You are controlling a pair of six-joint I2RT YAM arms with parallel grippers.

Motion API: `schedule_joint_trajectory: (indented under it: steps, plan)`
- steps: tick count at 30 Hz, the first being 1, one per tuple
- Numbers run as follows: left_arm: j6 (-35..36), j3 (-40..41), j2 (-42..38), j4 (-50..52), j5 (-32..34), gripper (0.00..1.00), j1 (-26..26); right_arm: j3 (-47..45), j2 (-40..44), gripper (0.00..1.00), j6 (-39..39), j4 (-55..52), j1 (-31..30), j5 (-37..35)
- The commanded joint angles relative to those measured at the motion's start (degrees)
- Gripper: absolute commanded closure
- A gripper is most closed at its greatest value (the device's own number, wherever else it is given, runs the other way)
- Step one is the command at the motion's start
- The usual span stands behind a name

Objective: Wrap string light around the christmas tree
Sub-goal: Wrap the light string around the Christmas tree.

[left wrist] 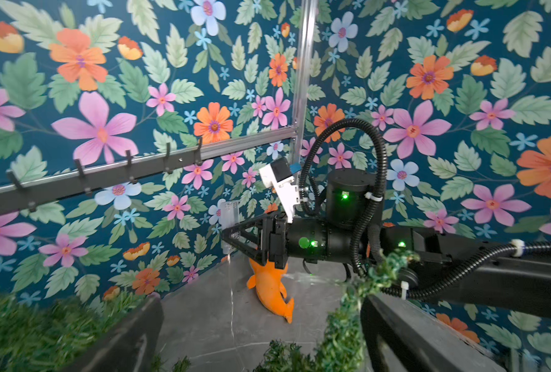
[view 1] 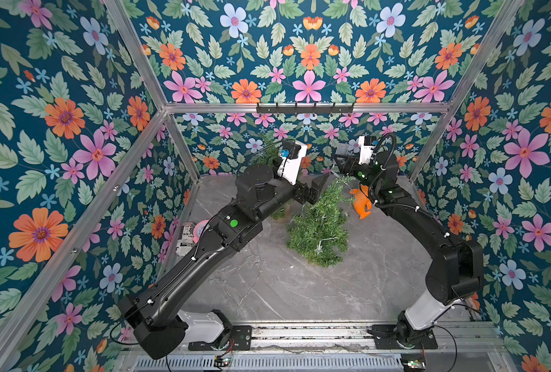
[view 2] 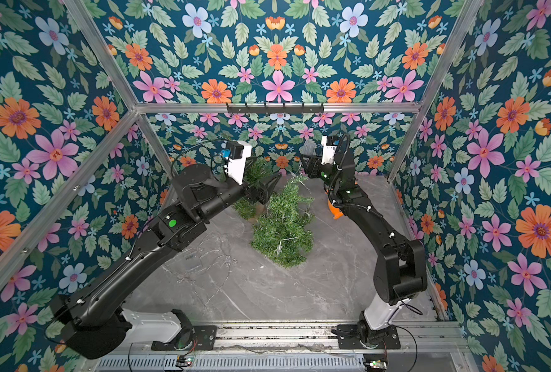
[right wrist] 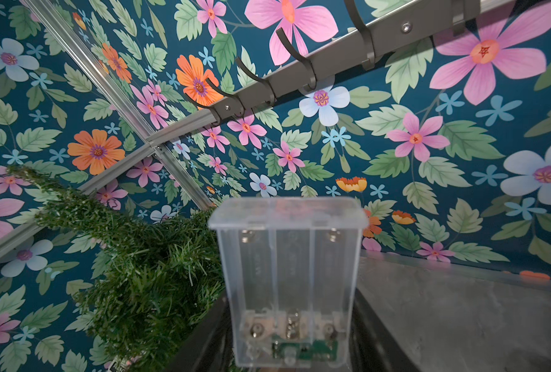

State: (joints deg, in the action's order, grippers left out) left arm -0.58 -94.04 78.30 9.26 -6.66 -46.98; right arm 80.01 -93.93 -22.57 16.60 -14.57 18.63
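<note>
The christmas tree [view 1: 319, 225], mid-desk, could be toppled, or loops dragged off, if the string light [view 1: 324, 242] draped over it is pulled taut by the right tool [left wrist: 227, 233], in which the clear battery box [right wrist: 287, 283] is clamped, just right of the treetop. Loose wire lying on the desk [view 1: 299, 296] at the left could be snagged by the left arm [view 1: 203, 257]. The box's three bays appear empty. The left tool [view 1: 314, 192] is spread wide beside the treetop, nothing held.

Top views look down on tree [view 1: 319, 225]; wrists closer.
</note>
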Motion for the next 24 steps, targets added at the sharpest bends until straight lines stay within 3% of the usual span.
schedule_joint_trajectory:
  steps: [1,5,14,18,24]
  plan:
    - [5.10,-6.02,4.16,7.37,-7.69,0.04,0.05,-1.65,2.11,0.99,-1.44,5.81,-0.02,0.27]
    - [6.40,-12.79,8.67,12.10,-10.53,0.06,0.02,-4.09,4.20,0.99,0.37,5.90,0.00,-0.49]
    - [8.38,-15.91,12.91,14.10,-17.63,0.11,0.00,-9.03,9.50,0.98,3.51,4.88,0.06,-1.48]
    - [7.53,-15.48,13.49,12.36,-17.45,0.20,0.05,-10.50,11.02,0.98,3.88,4.83,0.06,-1.47]
    - [4.96,-14.35,13.78,8.83,-16.28,0.50,0.05,-12.36,13.09,0.98,4.18,4.82,0.03,-1.23]
